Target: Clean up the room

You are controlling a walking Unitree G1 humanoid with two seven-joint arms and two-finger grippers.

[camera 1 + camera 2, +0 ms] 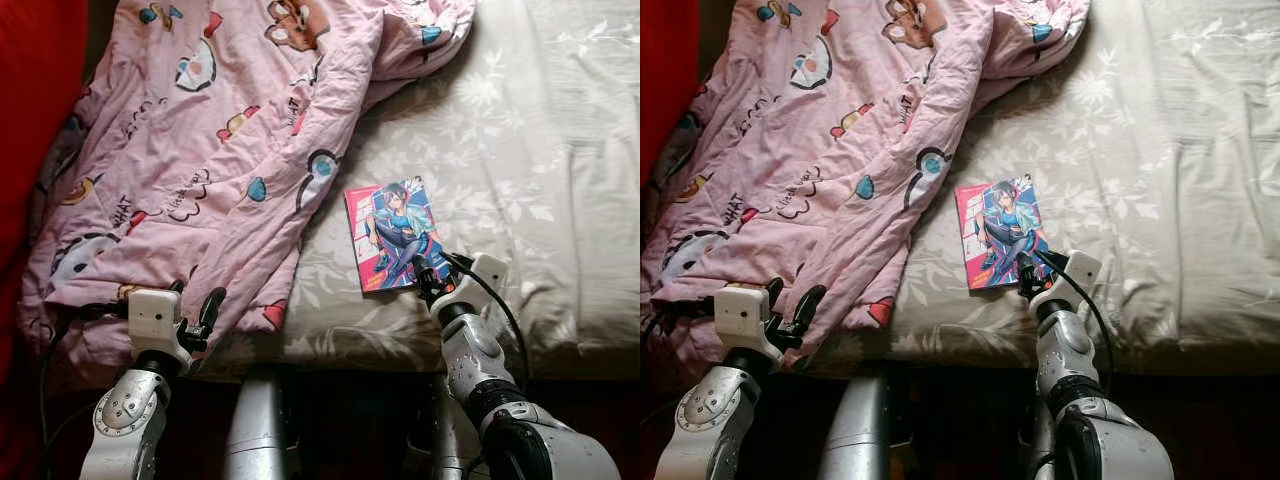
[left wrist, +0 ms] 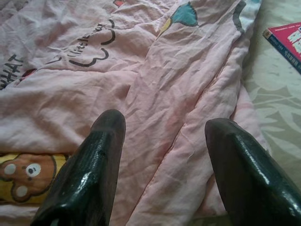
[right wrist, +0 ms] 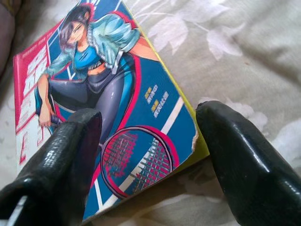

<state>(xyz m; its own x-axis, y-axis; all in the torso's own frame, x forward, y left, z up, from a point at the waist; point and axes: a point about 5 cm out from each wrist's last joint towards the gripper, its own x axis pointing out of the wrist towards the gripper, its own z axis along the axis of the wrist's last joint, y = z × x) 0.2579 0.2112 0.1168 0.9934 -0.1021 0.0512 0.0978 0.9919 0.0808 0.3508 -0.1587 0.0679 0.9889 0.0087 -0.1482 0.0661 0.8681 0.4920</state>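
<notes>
The book (image 1: pixel 394 235) lies flat near the bed's (image 1: pixel 520 150) front edge, long axis running away from the robot. The right gripper (image 3: pixel 150 155) is at its near corner, fingers spread wide, empty. The left gripper (image 2: pixel 162 160), also open, hovers over the pink quilt (image 1: pixel 200 150), farther from the book.

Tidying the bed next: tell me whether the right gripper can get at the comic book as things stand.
Probably yes. The right gripper hangs at the near corner of the comic book, jaws open to either side of that corner. The book lies flat on the bedsheet, with nothing lying across it.
</notes>
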